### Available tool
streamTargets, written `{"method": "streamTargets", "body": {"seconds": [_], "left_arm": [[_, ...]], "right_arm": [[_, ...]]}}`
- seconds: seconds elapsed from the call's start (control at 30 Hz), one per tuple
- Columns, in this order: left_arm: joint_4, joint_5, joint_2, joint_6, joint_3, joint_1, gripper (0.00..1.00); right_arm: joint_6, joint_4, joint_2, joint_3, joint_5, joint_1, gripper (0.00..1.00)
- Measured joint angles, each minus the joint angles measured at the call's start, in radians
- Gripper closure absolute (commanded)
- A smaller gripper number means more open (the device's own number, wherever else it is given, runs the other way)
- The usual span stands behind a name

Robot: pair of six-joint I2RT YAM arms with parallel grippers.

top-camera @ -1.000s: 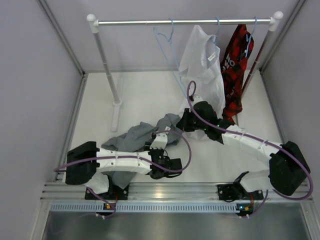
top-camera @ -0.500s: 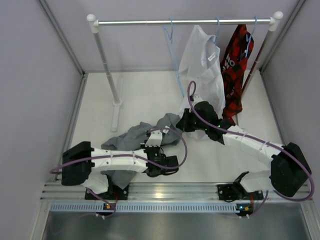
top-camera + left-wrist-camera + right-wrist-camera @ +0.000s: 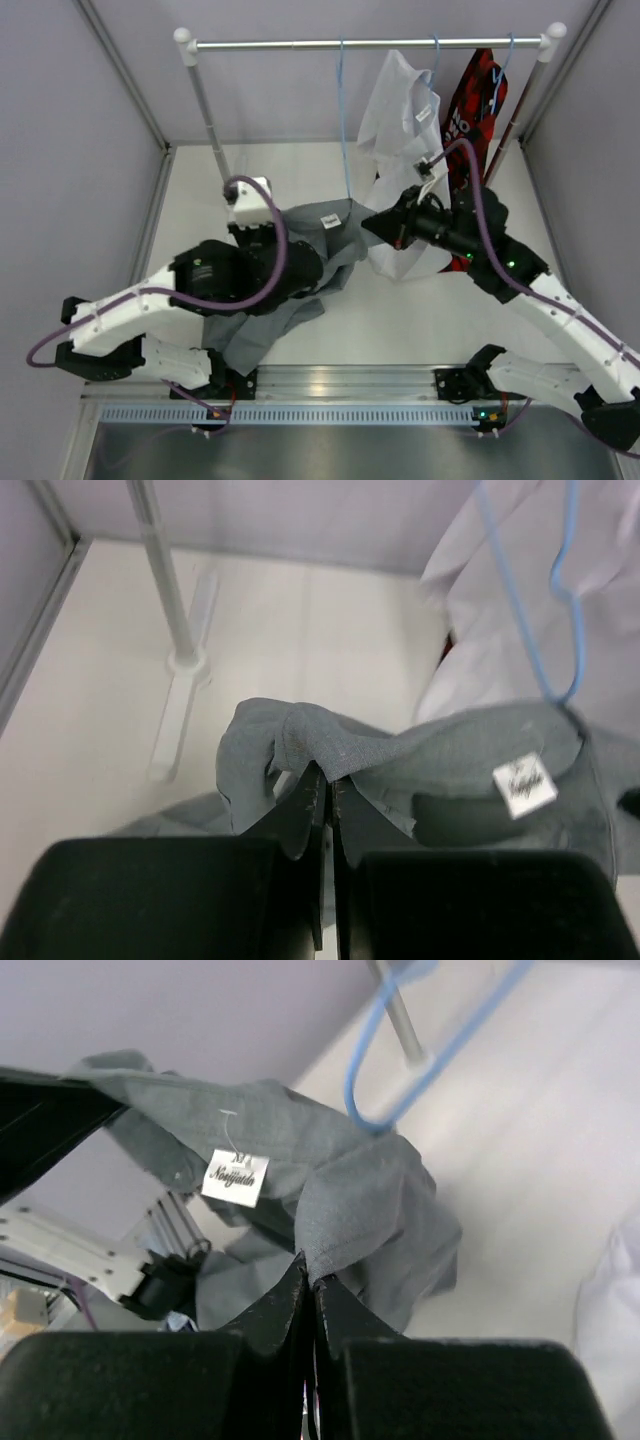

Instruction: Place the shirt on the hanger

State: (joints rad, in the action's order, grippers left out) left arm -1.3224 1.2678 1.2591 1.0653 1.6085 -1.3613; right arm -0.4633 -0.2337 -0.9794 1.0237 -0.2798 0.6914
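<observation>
The grey shirt (image 3: 300, 250) hangs lifted between both grippers, its collar with a white label (image 3: 331, 222) stretched between them. My left gripper (image 3: 283, 240) is shut on the shirt's left shoulder fabric (image 3: 300, 735). My right gripper (image 3: 368, 222) is shut on the other side of the collar (image 3: 350, 1200). The light-blue wire hanger (image 3: 343, 120) hangs from the rail, and its lower end is just at the collar's top edge, also seen in the left wrist view (image 3: 560, 680). The rest of the shirt trails down to the table.
A metal rail (image 3: 360, 43) on white posts spans the back. A white shirt (image 3: 405, 130) and a red-and-black shirt (image 3: 470, 120) hang on blue hangers to the right. The rail's left post and foot (image 3: 232, 205) stand behind my left arm.
Both arms have risen and lifted the grey shirt off the table, spreading its collar up to the hanger's lower end. The hanger now hangs straight and edge-on.
</observation>
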Motion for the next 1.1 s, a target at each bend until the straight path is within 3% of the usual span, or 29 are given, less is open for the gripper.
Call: {"method": "streamTargets", "body": {"seconds": [0.1, 0.2, 0.33, 0.43, 0.5, 0.6, 0.73, 0.83, 0.97, 1.07, 1.1], "left_arm": [[-0.005, 0.043, 0.020, -0.177, 0.285, -0.014, 1.00], [0.075, 0.035, 0.020, -0.450, 0.525, -0.019, 1.00], [0.254, -0.161, -0.014, -0.798, 0.663, -0.021, 1.00], [0.345, -0.235, -0.021, -0.936, 0.678, -0.023, 1.00], [0.375, -0.212, -0.027, -0.972, 0.604, -0.023, 1.00], [0.357, -0.185, -0.029, -0.926, 0.454, -0.008, 1.00], [0.309, -0.273, -0.005, -0.794, 0.275, 0.090, 1.00], [0.324, -0.426, -0.005, -0.729, 0.085, 0.277, 1.00], [0.380, -0.592, 0.006, -0.663, -0.194, 0.516, 1.00], [0.406, -0.657, -0.001, -0.618, -0.325, 0.622, 1.00], [0.413, -0.673, -0.008, -0.608, -0.353, 0.651, 1.00]], "right_arm": [[0.028, -0.056, 0.028, 0.206, -0.053, 0.000, 1.00], [0.051, -0.111, 0.020, 0.425, -0.103, 0.000, 1.00], [0.051, -0.142, -0.016, 0.689, -0.182, 0.000, 1.00], [0.027, -0.134, -0.008, 0.722, -0.229, 0.001, 1.00], [0.002, -0.116, 0.024, 0.638, -0.241, 0.000, 1.00], [-0.061, -0.056, 0.110, 0.348, -0.237, 0.000, 1.00], [-0.177, 0.073, 0.165, -0.082, -0.219, 0.000, 1.00], [-0.288, 0.208, 0.133, -0.367, -0.230, 0.005, 0.98], [-0.368, 0.334, 0.038, -0.560, -0.254, 0.021, 0.95], [-0.378, 0.362, 0.019, -0.601, -0.225, 0.023, 0.65], [-0.375, 0.363, 0.020, -0.608, -0.207, 0.023, 0.64]]}}
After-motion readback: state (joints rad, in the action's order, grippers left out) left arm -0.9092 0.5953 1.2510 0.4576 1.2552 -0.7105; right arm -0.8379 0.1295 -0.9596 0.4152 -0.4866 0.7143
